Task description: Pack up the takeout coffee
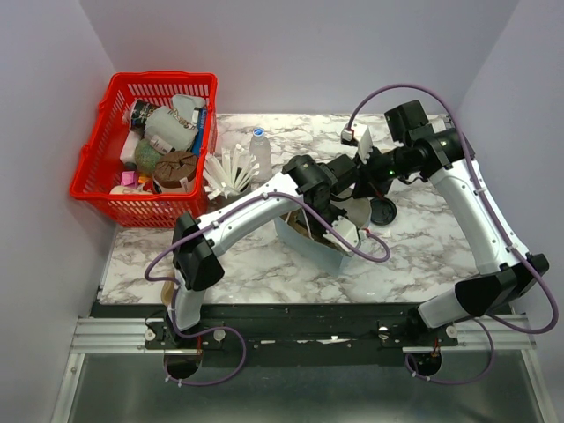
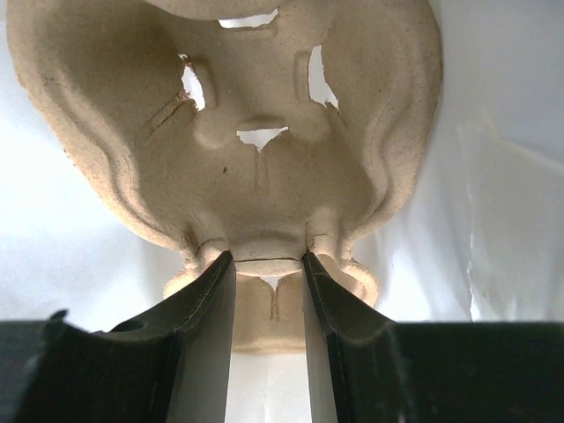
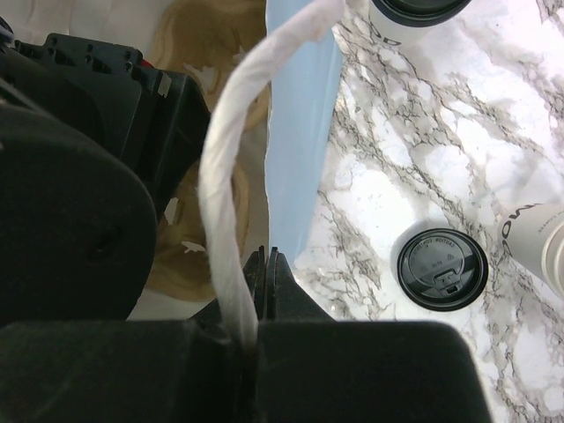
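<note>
Left pincer (image 2: pixel 269 295) pinches the centre tab of the pulp cup carrier (image 2: pixel 247 132), down inside the paper bag (image 3: pixel 300 132). Right pincer (image 3: pixel 267 278) is pressed together on the bag's twisted paper handle (image 3: pixel 225 167). Takeout coffee: cup 1 (image 3: pixel 441 269) stands lidded on the tabletop (image 3: pixel 370 176) near the bag. Cup 2 (image 3: pixel 419 7) is beyond it and cup 3 (image 3: pixel 538 238) to the side, both cropped. Red basket (image 1: pixel 97 167) sits far left.

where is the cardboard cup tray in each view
top external: cup tray at centre, inside the paper bag
left wrist: fills upper centre, left tool gripping its rim
right wrist: tan patch at left
shared landmark: the bag's pale wall
</note>
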